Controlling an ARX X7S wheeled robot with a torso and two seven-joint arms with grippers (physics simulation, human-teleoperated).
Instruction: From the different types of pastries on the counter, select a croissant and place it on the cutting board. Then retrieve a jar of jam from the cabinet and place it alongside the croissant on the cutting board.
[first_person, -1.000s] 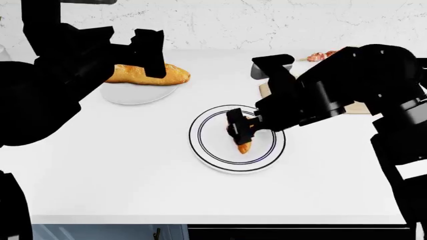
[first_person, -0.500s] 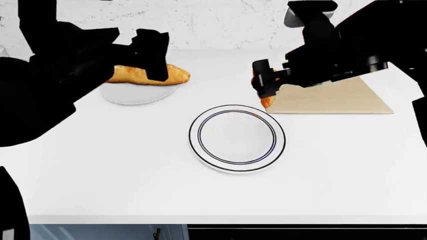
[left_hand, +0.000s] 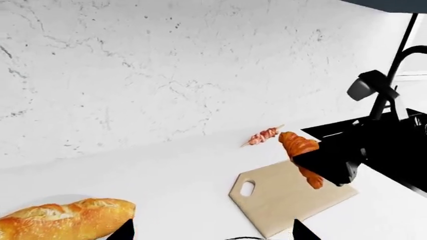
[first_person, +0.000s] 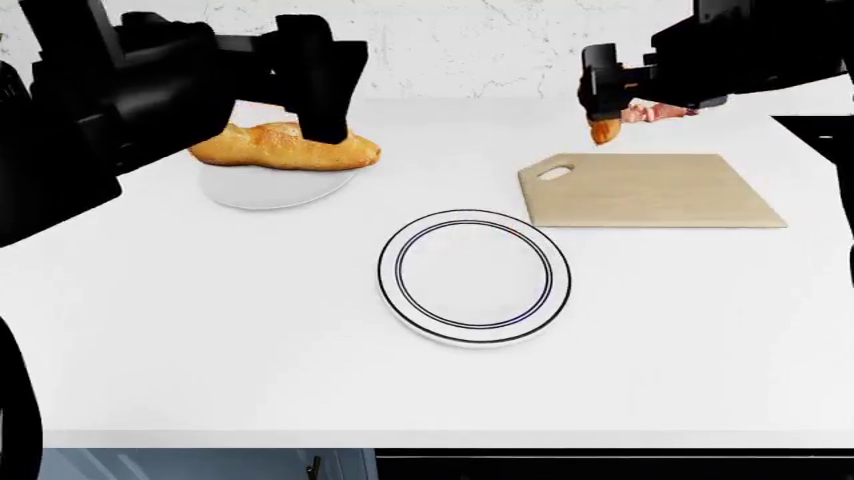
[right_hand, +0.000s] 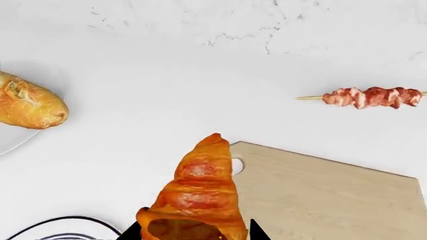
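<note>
Relocated item: croissant (first_person: 605, 130), gone from the black-ringed white plate (first_person: 474, 277) where it lay a second ago, and carried past the near corner of the cutting board (first_person: 650, 190) where it hung half a second ago; now held in the air above the board's far handle end, not touching it. Carrier: right hand (first_person: 603, 100), closed on the croissant, one tip hanging below the fingers; the right wrist view shows the pastry pinched at its wide end, its point over the board's handle hole. Plate: now bare, unmoved. Cutting board: bare, flat on the bench (first_person: 267, 340), oval hole toward the plate. Left hand (first_person: 318, 85): raised over the long loaf (first_person: 283, 147), which rests on its own pale plate (first_person: 274, 185); fingertips apart, holding nothing. Meat skewer (left_hand: 263, 135): lying on the bench beyond the board. Jar of jam: not in view. Assessment: selection complete, carry nearly done; remaining for this stage is to bring the croissant down onto the board and release it, leaving room alongside for the jar.
</note>
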